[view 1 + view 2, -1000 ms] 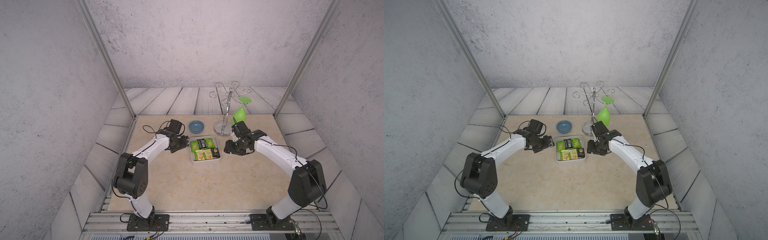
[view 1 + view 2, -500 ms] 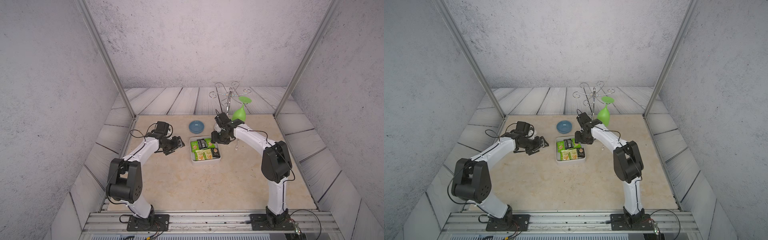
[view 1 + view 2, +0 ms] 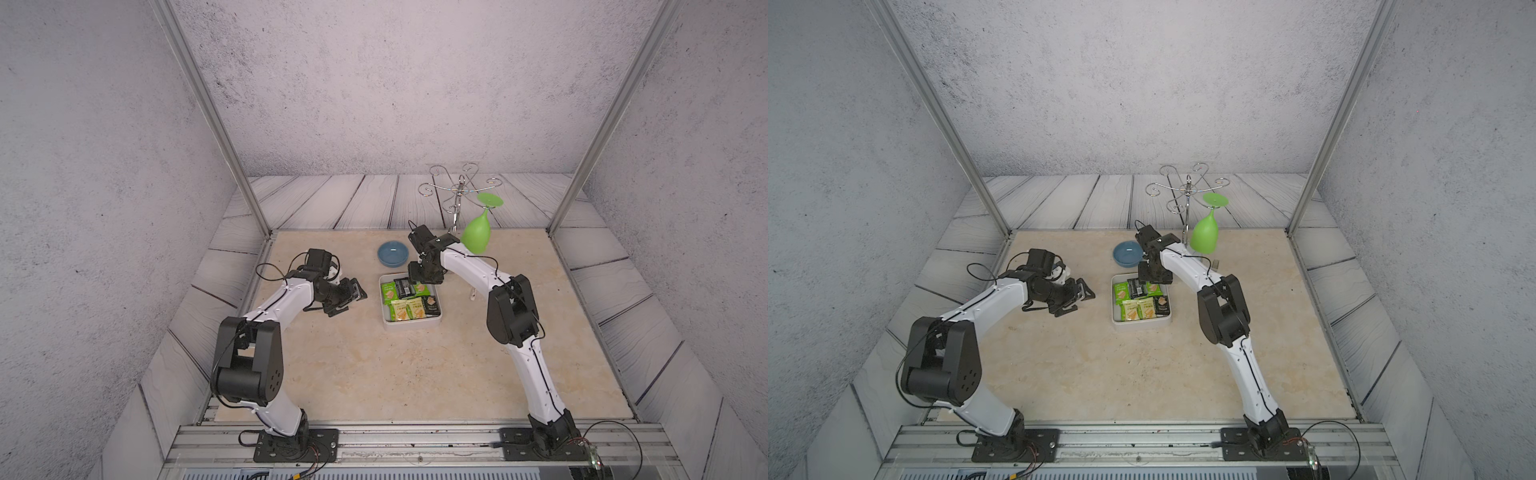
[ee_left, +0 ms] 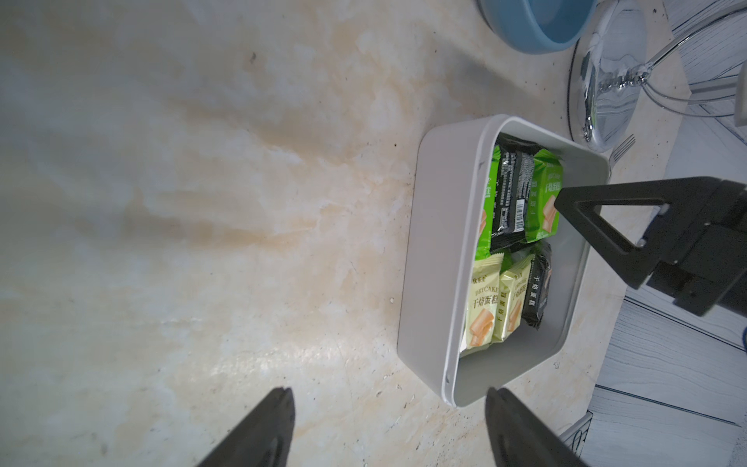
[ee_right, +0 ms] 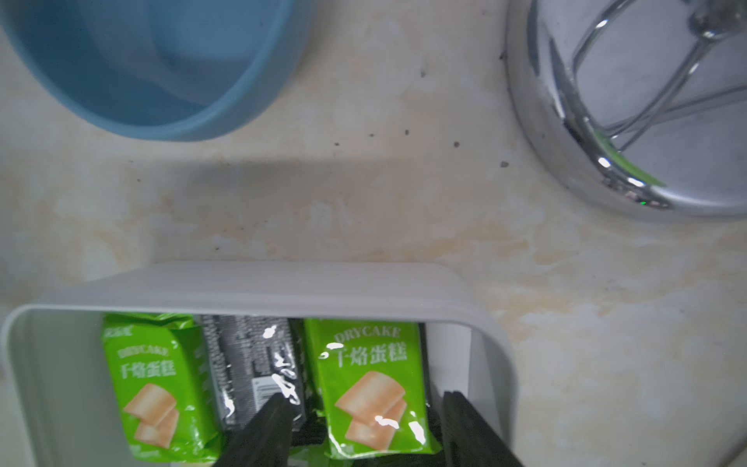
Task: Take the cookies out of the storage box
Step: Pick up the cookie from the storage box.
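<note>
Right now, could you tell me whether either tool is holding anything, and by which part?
Nothing is held. The right tool is open over the storage box, jaws astride a green cookie packet; the left tool is open and empty.

DRYCAKE and 干焙蛋糕 are printed on the far-left green packet (image 5: 151, 384) and the far-right green packet (image 5: 370, 384). The black packet (image 5: 252, 372) between them carries a barcode. The near-left cream packet (image 4: 483, 307) also reads DRYCAKE, 干焙蛋糕.
</note>
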You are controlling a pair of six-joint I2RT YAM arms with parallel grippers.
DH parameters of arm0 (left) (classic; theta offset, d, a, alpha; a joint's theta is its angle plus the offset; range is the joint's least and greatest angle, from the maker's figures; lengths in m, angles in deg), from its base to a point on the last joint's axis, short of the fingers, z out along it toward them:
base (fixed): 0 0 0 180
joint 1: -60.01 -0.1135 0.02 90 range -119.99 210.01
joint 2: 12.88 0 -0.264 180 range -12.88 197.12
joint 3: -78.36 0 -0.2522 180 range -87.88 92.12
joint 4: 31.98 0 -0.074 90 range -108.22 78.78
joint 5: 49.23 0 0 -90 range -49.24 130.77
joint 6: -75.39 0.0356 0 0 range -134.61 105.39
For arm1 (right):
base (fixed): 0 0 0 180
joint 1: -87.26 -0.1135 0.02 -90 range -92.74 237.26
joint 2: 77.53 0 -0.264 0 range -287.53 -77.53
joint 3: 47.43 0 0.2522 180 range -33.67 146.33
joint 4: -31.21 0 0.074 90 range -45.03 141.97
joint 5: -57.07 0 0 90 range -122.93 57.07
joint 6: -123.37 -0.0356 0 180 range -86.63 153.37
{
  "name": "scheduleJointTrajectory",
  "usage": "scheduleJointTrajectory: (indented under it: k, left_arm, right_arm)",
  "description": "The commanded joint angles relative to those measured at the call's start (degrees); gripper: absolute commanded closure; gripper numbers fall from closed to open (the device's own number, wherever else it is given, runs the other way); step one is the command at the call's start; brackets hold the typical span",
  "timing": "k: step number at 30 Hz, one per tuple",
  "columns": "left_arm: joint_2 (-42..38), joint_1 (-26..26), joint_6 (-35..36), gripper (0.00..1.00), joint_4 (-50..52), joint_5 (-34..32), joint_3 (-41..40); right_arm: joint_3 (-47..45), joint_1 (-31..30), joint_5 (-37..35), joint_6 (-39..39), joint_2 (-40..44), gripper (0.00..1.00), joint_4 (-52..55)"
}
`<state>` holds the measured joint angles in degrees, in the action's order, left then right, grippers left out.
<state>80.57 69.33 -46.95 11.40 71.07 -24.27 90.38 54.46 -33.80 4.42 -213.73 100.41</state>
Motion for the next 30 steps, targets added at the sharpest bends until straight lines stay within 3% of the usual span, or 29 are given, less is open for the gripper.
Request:
scheduleJointTrajectory:
  k: [1,7,21,30]
  left_arm:
    - [-1.9,-0.5,-0.3,0.20,-0.8,0.9,-0.7]
    - [-2.2,-0.5,-0.3,0.20,-1.0,1.3,-1.3]
    - [-2.9,-1.0,-0.6,0.20,-1.3,2.1,-2.3]
    - [-2.9,-1.3,-0.8,0.20,-1.9,2.6,-3.2]
  right_arm:
    - [0.8,-0.2,-3.5,0.0,-0.3,0.35,3.8]
    - [0.7,-0.3,-0.5,-0.1,-1.3,0.35,2.1]
    - [3.4,-0.3,-1.6,-0.9,-5.3,0.37,3.3]
    - [3.6,-0.3,-1.4,-1.5,-4.6,0.46,3.7]
